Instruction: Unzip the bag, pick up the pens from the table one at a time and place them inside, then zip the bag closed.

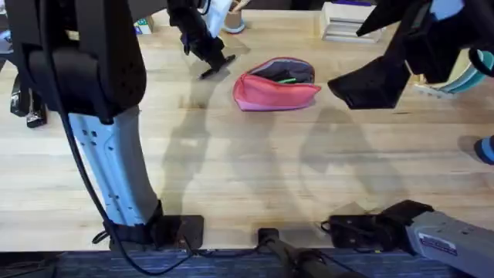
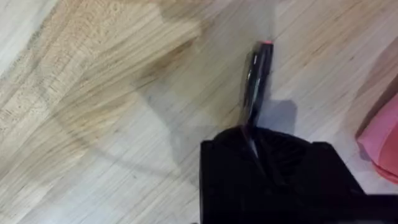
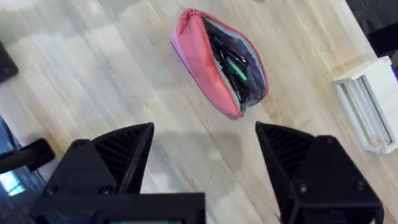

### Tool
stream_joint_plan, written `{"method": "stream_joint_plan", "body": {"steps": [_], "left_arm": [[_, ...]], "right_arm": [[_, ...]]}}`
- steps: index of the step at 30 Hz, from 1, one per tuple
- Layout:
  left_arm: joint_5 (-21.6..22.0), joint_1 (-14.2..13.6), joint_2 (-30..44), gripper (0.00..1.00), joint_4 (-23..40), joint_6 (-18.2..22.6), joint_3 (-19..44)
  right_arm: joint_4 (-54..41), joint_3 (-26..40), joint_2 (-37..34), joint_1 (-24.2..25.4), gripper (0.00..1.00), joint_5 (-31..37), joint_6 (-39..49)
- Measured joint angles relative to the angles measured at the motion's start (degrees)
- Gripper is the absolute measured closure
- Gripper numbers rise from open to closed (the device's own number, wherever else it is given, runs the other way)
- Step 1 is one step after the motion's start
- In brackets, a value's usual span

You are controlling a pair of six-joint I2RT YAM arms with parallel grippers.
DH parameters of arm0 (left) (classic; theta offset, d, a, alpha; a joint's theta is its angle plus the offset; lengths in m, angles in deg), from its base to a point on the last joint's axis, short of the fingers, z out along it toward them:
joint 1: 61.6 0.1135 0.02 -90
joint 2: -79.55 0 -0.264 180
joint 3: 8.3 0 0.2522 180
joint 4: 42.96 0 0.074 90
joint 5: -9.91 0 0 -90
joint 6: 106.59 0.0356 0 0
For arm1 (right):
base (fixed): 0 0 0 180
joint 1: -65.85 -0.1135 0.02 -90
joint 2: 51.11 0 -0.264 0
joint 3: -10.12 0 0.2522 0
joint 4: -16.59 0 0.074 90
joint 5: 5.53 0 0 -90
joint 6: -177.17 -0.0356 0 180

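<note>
Pen (image 2: 257, 81) clamped in left gripper (image 1: 218, 63), beside open bag (image 1: 276, 83). Right gripper (image 3: 205, 162) wide, empty. Risk: pen catches bag rim, drops onto table (image 1: 231, 170).

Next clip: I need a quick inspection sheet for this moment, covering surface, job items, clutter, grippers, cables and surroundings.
Surface: light wooden table, plank seams visible.
Job's things: pink bag lies unzipped with dark and green items inside; a black pen is in the left gripper.
Clutter: white slatted rack beside the bag; small colourful box at the far edge; black object at the left edge.
Grippers: left gripper shut on the pen, left of the bag; right gripper open, near the bag.
Cables: black cable along the left arm.
Surroundings: dark floor past the table edge.
</note>
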Motion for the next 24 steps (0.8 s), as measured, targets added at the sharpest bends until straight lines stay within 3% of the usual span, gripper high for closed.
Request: {"method": "stream_joint_plan", "body": {"steps": [14, 24], "left_arm": [[-0.3, 0.0, -0.3, 0.960, 1.0, 0.0, 0.0], [-4.1, 0.0, -6.2, 0.959, 2.2, 0.0, -0.4]], "right_arm": [[0.0, 0.0, 0.0, 0.0, 0.004, 0.0, 0.0], [0.0, 0.0, 0.0, 0.0, 0.005, 0.0, 0.0]]}}
